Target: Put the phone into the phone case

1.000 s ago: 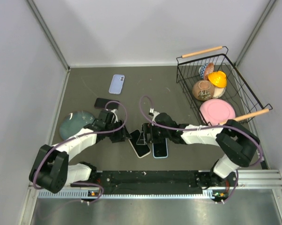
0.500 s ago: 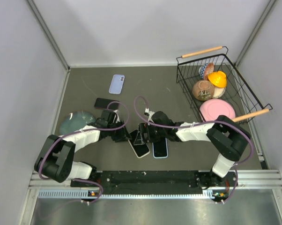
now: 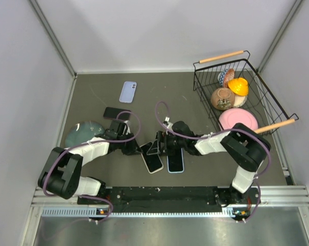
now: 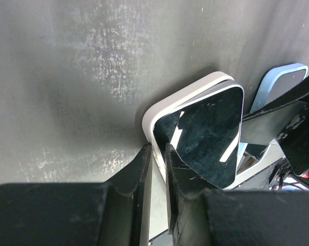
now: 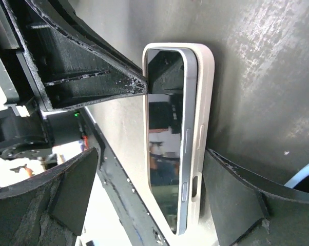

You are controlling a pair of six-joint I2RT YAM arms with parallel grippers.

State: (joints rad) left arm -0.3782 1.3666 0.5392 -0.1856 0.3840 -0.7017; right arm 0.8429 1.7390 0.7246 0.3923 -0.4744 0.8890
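Right now the left tool [image 4: 157, 152] is closed down on the near corner of the white phone case [image 4: 181, 96], with the case's wall running up between its two fingers. Just beyond those fingertips the phone [image 4: 208, 138] lies in the case. Its long axis runs away from the tool and off to its right. The dark glass sits skewed, so a band of white shows along its left side and far end; I judge that edge not yet seated. The right tool [image 5: 150, 154] hangs wide open, a finger on either side of the phone's width and seemingly clear of it, with the long axis running straight ahead between them. Both tools are at the phone. Since the left one pins the case, the free right one looks better placed to press the phone down towards the worktop [image 4: 67, 77].
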